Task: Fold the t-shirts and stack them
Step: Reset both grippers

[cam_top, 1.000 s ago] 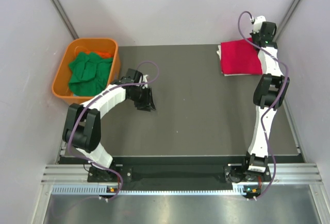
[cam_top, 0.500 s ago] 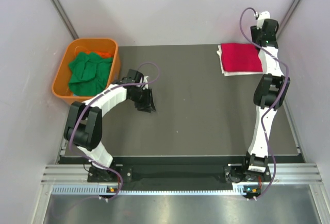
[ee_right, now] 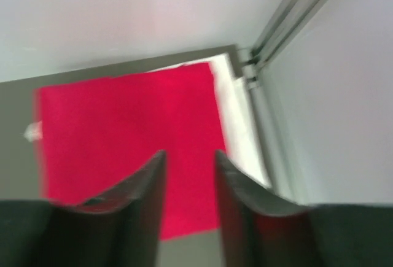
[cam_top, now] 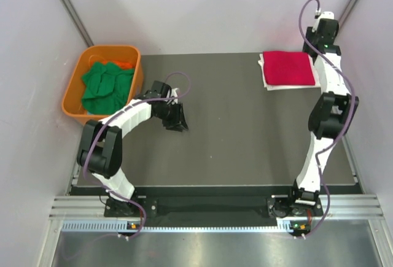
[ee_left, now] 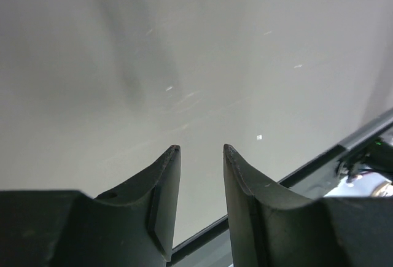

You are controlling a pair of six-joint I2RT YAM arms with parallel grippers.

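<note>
Pale walls (cam_top: 202, 9) box in a dark grey table (cam_top: 245, 150), seen from above with the arm bases along the bottom edge.

At the upper right of the overhead view lies the red t-shirt (cam_top: 287, 69), folded into a neat rectangle. It rests on the white t-shirt (ee_right: 238, 129), of which only a thin margin shows along its edges. This reads as the start of the stack, parked in a far corner, probably so that the middle of the table is open for folding.

The green t-shirts (cam_top: 105, 86) sit crumpled in the orange tub (cam_top: 113, 49) at the upper left, well apart from the stack. They are unfolded, so the job looks only partly done.

The right gripper (ee_right: 189, 153) hangs above the stack near the upper right corner. Its wrist camera looks down on the red cloth through narrowly parted fingers with nothing between them. I judge that it has nothing more to do with this pile.

The left gripper (cam_top: 176, 121) is left of centre in the overhead view, just beside the tub. Its fingers are also a little apart and empty, with only bare grey surface beyond them in its wrist view. That position probably suits a reach into the tub for a green shirt, which looks like the next thing the task calls for.
</note>
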